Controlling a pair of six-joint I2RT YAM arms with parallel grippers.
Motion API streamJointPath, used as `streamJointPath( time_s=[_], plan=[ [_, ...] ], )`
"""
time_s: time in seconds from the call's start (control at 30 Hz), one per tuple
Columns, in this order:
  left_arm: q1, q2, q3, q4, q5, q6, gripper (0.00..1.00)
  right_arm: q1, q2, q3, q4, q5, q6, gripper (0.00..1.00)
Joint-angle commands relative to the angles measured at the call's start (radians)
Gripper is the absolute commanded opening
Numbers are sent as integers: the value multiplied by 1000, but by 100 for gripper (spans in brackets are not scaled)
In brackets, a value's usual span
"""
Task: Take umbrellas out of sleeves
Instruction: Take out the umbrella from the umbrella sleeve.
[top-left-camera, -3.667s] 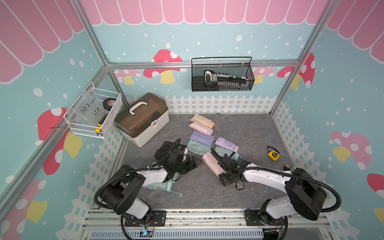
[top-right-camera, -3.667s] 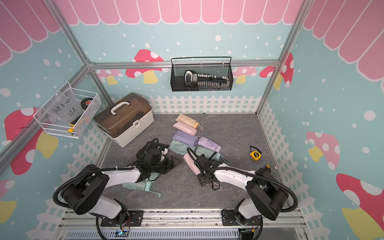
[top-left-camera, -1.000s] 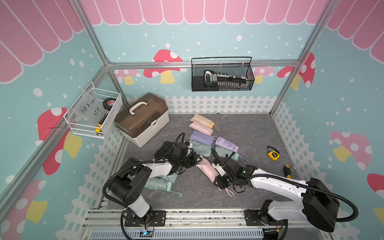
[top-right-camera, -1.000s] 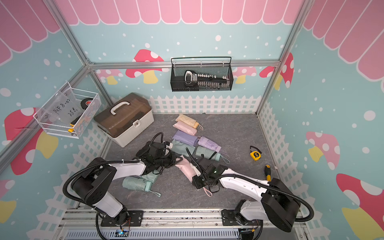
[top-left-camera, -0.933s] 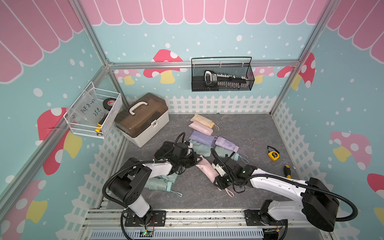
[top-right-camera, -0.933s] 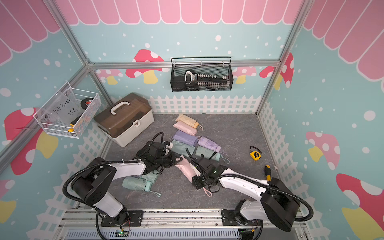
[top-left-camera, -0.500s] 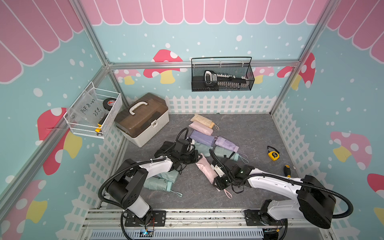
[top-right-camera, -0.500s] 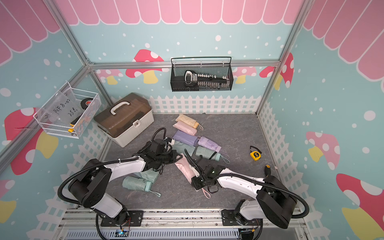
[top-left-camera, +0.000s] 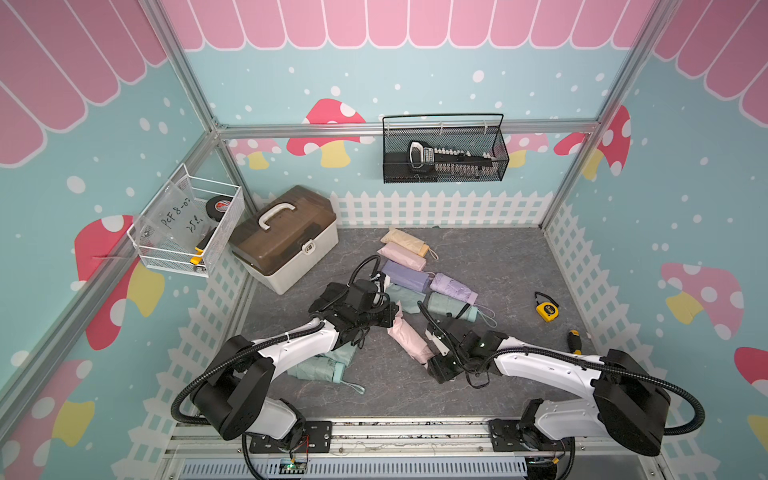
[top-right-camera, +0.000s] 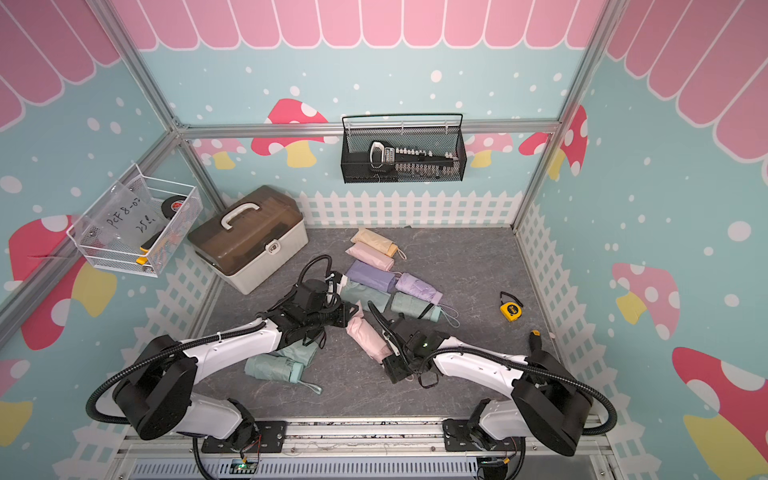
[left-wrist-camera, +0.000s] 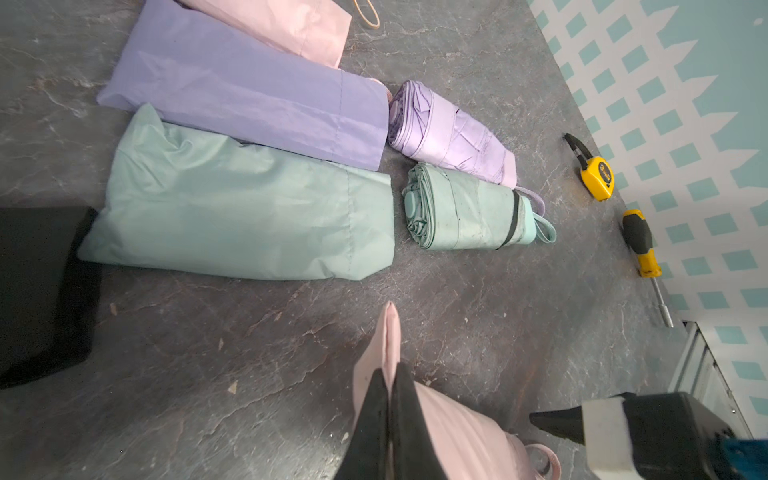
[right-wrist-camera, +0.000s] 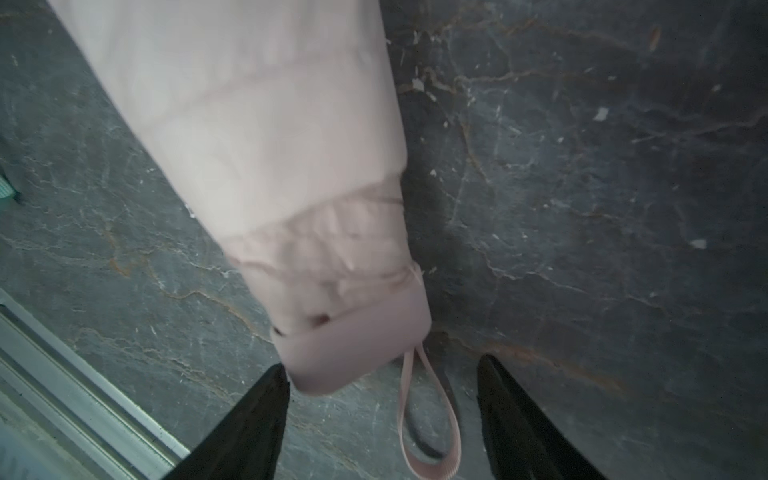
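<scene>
At lower centre: left gripper (left-wrist-camera: 390, 382) clamped pink sleeve (left-wrist-camera: 453, 428); right gripper (right-wrist-camera: 382, 362), jaws apart, flanked pink umbrella handle (right-wrist-camera: 357, 336); closing and pulling seemingly required.

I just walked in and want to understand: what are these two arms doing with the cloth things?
The left gripper is shut on the closed end of the pink sleeve. The right gripper is open around the handle of the pink umbrella inside that sleeve, not gripping it. Only the handle end sticks out, so it is not yet pulled free. A mint umbrella and a lilac umbrella lie free nearby.
</scene>
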Motion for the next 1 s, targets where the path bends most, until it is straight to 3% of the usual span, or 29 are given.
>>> streamJointPath(
  time_s=[0.0,0.23,0.47,0.97],
  plan=[
    [-2,-5,36,31,25,28,0,-1,27,23,-17,-10,-35,70],
    [-5,-87,90,-32,70,6,0,0,-10,38,0,13,-60,71],
    [-16,-142,118,-67,94,-23,0,-1,-64,-2,136,-19,-110,89],
    [-14,-116,70,-81,42,17,0,-1,170,47,397,22,-190,87]
  ],
)
